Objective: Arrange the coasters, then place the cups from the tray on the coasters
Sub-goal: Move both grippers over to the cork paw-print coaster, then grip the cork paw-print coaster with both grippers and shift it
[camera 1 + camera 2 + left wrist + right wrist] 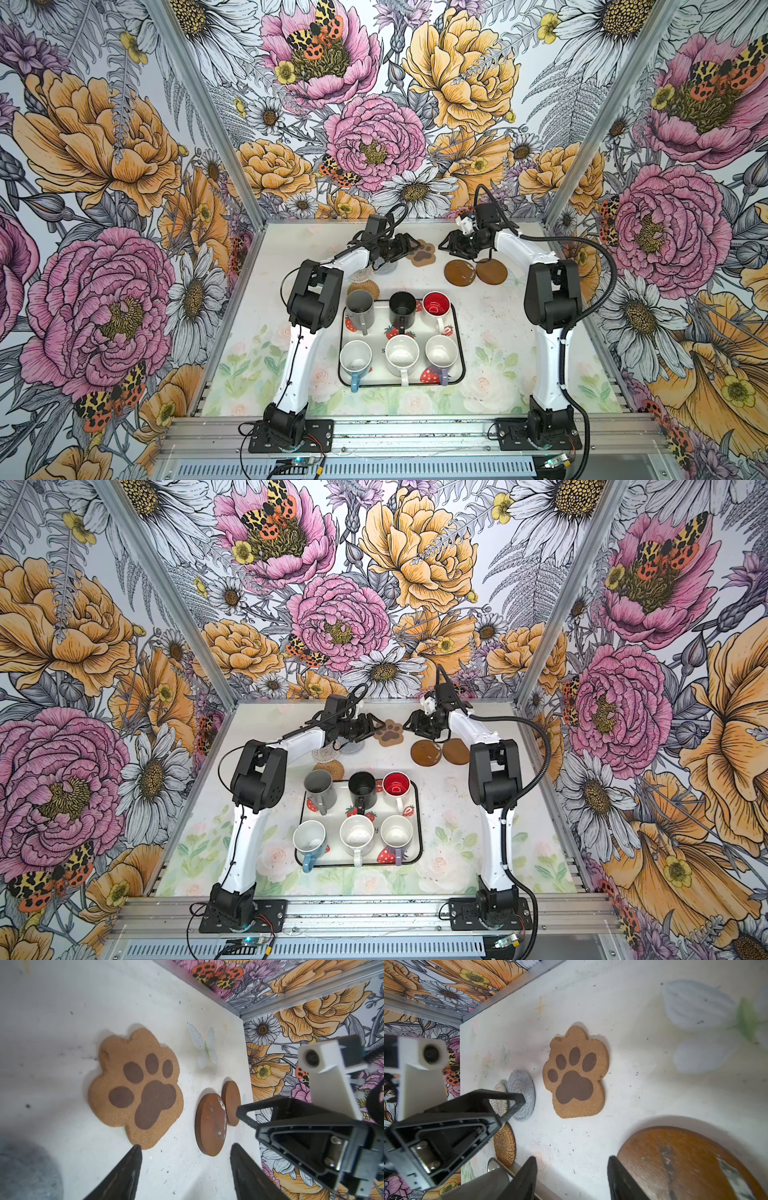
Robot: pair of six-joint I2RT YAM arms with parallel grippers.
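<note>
both arms are built alike. the left arm (297,357) and the right arm (547,365) have glossy white shells on the long links and boxy matte black housings (311,297) at the joints. each stands on a flat black plate (291,436). a thin black wire (292,360) runs down the left arm, and a thick ribbed black hose (557,239) loops off the right arm. the left gripper (185,1145) and the right gripper (572,1157) have black fingers (124,1174) with fine ridges, hollow and triangular from the side. behind them sit silver screws (335,1140) and a white block (332,1076) with a round dark lens (311,1058).
</note>
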